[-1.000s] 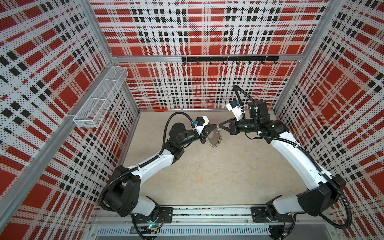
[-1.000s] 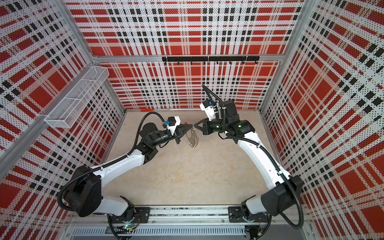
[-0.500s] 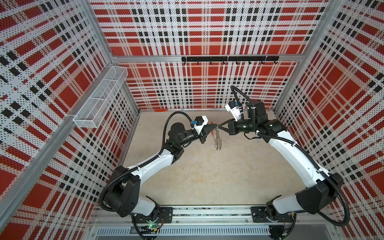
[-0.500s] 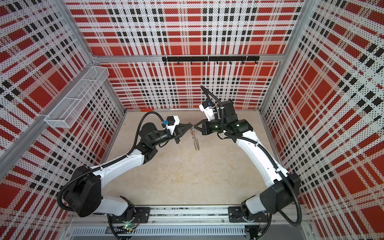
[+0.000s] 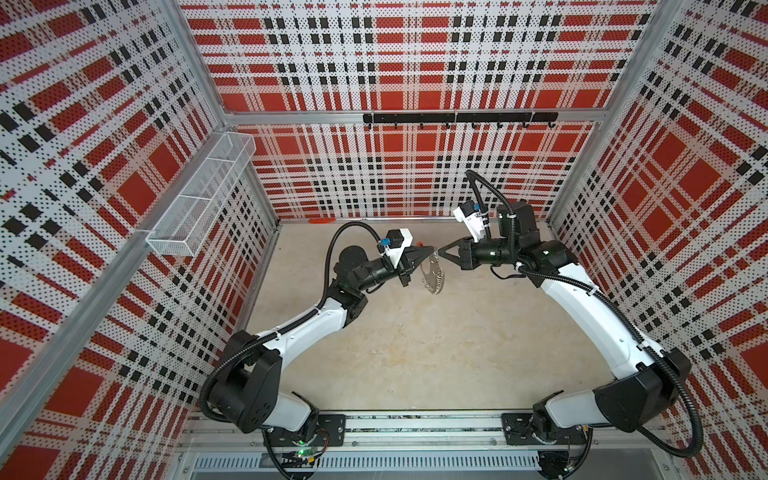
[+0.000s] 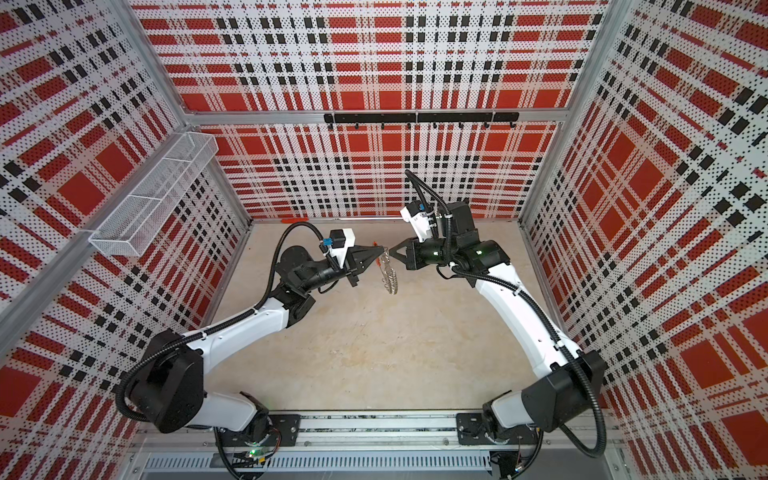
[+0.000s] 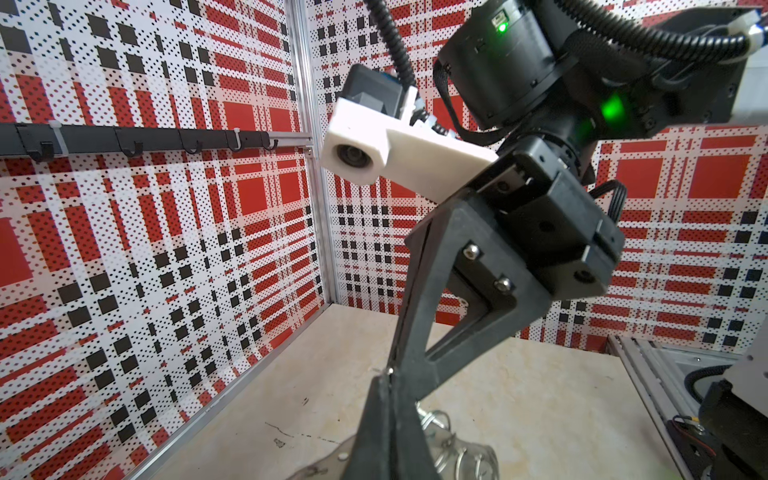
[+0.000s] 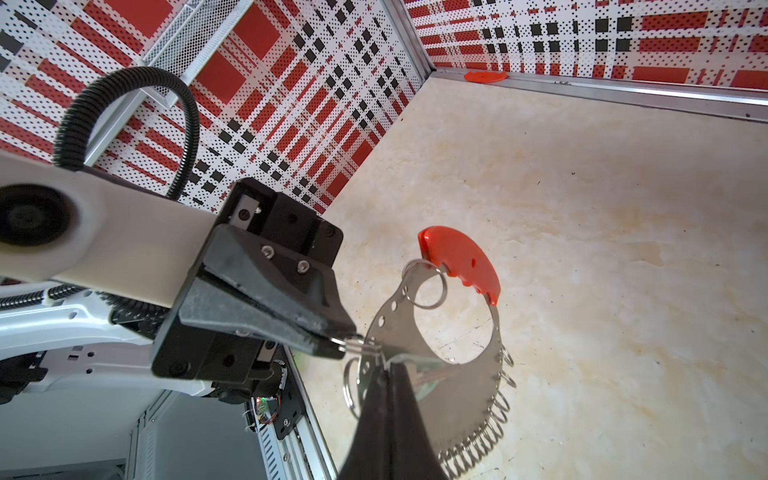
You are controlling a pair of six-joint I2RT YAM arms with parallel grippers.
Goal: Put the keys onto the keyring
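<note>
Left gripper (image 5: 431, 249) and right gripper (image 5: 441, 257) meet, pinching the keyring (image 5: 433, 276) aloft.

It was a robot test cell in a lab: perforated plaid walls (image 5: 395, 62) on an aluminium frame (image 5: 291, 118) enclosed the surface (image 5: 415, 353) under the jaws. A hook rail (image 5: 457, 117) hung behind them. The left arm (image 5: 299, 328) and the right arm (image 5: 590, 316) stood on a base rail (image 5: 415, 424).

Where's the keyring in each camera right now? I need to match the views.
In a top view: keyring hangs mid-scene where left gripper and right gripper meet.
In a top view: keyring in the same spot.
Left wrist: only some keyring loops, beside that arm's fingers.
Right wrist: keyring close up, beyond the fingers, red segment farthest.
Shared landmark: left gripper, shut on one loop.
</note>
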